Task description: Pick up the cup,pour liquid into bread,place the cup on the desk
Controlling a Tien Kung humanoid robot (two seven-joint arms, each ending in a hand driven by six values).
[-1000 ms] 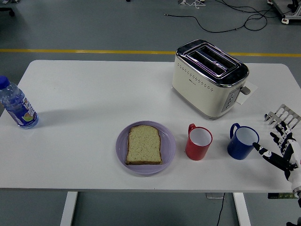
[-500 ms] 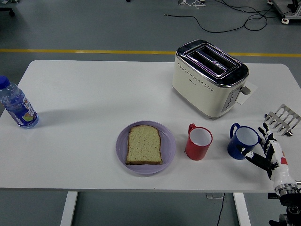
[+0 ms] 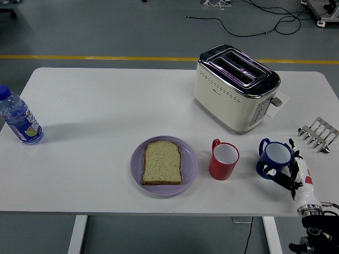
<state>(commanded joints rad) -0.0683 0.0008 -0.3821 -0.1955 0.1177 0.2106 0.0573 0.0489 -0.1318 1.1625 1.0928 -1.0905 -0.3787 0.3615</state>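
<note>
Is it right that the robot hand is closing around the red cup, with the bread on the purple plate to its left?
Not quite. In the head view the right robot hand is wrapping its fingers around the blue cup, not the red cup, which stands untouched between the two. The bread does lie on the purple plate, to the left.

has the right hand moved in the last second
Yes. The right hand has slid left, away from the toast rack, and now wraps around the blue cup.
</note>
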